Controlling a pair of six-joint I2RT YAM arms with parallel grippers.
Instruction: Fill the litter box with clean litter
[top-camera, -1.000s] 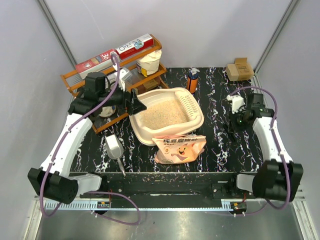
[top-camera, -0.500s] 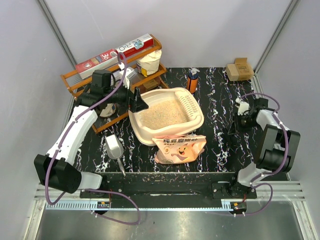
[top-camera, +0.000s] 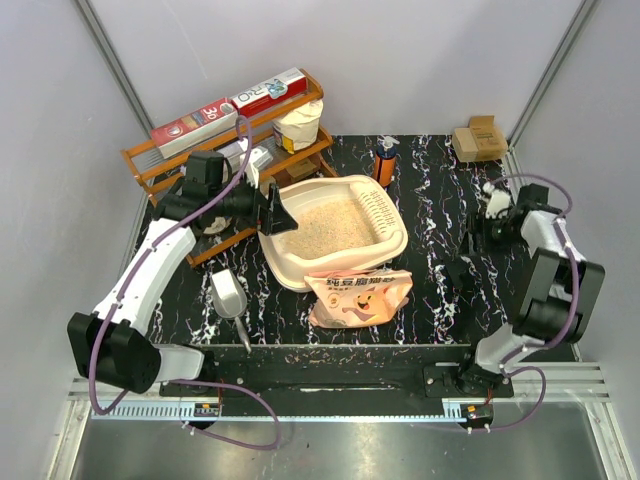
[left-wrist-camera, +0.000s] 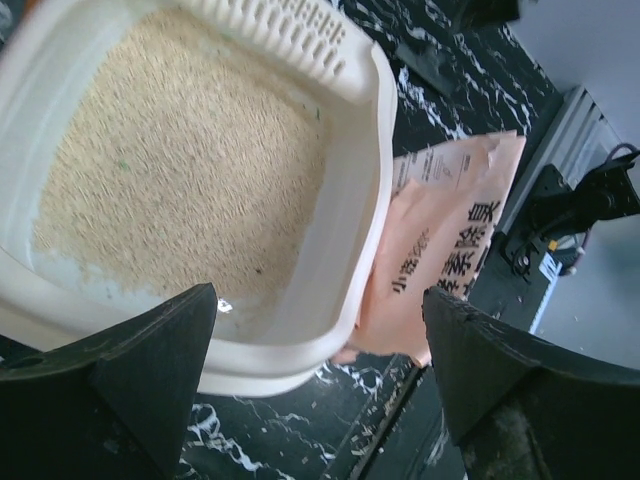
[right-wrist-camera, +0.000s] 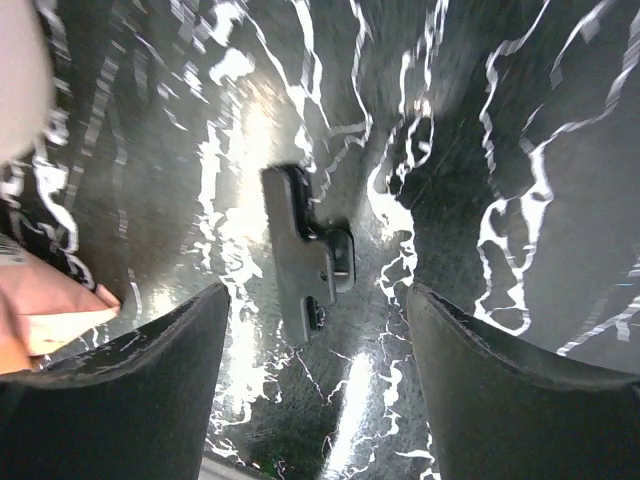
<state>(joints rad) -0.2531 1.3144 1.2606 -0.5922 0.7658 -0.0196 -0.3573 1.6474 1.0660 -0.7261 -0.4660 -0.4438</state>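
Left gripper (left-wrist-camera: 318, 300): I hold jaws spread, empty, over litter box (left-wrist-camera: 372, 150) near rim | clean litter (left-wrist-camera: 180, 170): covers tray floor ahead of jaws | peach litter bag (left-wrist-camera: 440, 250): flat beside right finger, emptied, I judge | right gripper (right-wrist-camera: 318, 290): parted, empty, small black clip (right-wrist-camera: 300, 250) between jaws.

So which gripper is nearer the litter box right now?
Left. The left gripper hangs open at the litter box's left rim, looking down on the litter. The right gripper is far off near the table's right side, above a small black object.
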